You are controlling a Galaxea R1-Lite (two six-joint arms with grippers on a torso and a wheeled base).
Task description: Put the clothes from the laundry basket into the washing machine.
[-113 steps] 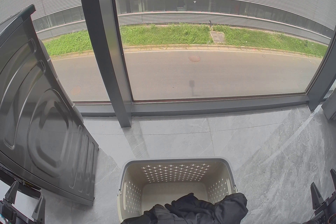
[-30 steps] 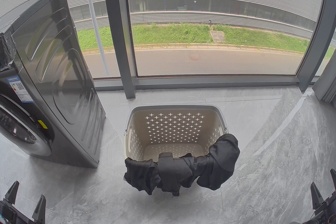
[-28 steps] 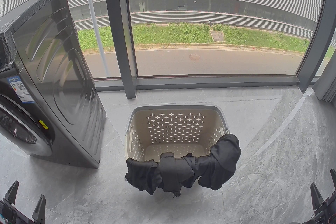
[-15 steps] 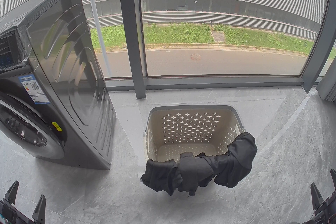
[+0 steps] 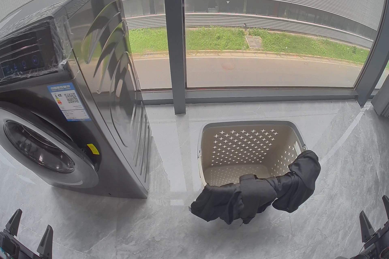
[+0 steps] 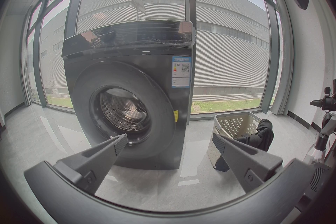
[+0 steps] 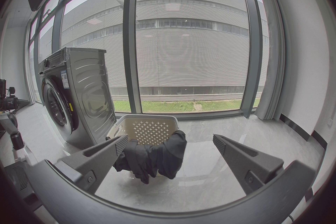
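Laundry basket sat upright on the grey floor tiles, a beige tub with perforated walls. Dark clothes were draped over the basket's near rim. Part hung down the outside wall and one end was bunched on the near-right corner. Washing machine stood left of the basket, close but not touching, with its side panel toward the basket. I couldn't tell whether its door was shut. Window post was behind the basket. Left gripper was low, nearer than the basket and well to its left, fingers spread wide, holding nothing. Right gripper was nearer than the basket and to its right, also spread wide, holding nothing.
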